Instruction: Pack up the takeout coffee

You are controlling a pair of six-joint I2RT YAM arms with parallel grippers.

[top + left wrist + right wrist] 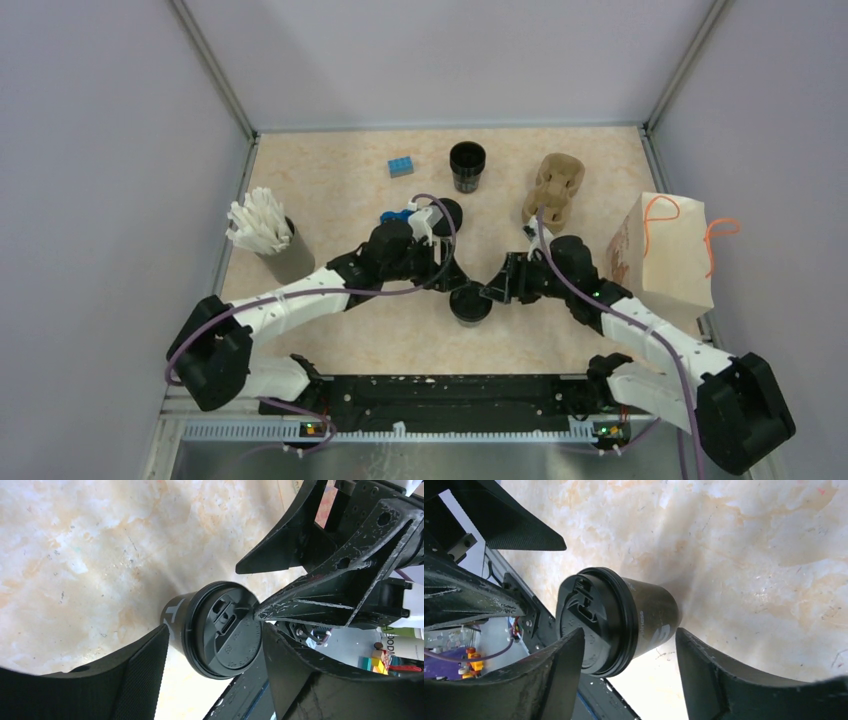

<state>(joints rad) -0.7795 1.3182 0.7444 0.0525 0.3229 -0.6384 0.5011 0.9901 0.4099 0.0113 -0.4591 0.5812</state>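
The takeout coffee (pixel 470 304), a small black cup with a black lid pressed on, stands upright on the table between my two grippers. In the left wrist view the coffee (pixel 222 630) sits between the spread fingers of my left gripper (pixel 215 630), with a gap on each side. My right gripper (pixel 629 630) is open too, and the coffee (pixel 624 615) shows at its fingertips. From above, the left gripper (pixel 455 283) and right gripper (pixel 492 292) flank the cup from left and right.
A second black cup (pixel 467 165) without a lid stands at the back, with a black disc lid (pixel 447 213) and a blue brick (pixel 401 166) nearby. A brown pulp carrier (pixel 553 188) and paper bag (pixel 665 250) are right. A grey utensil cup (pixel 272 238) is left.
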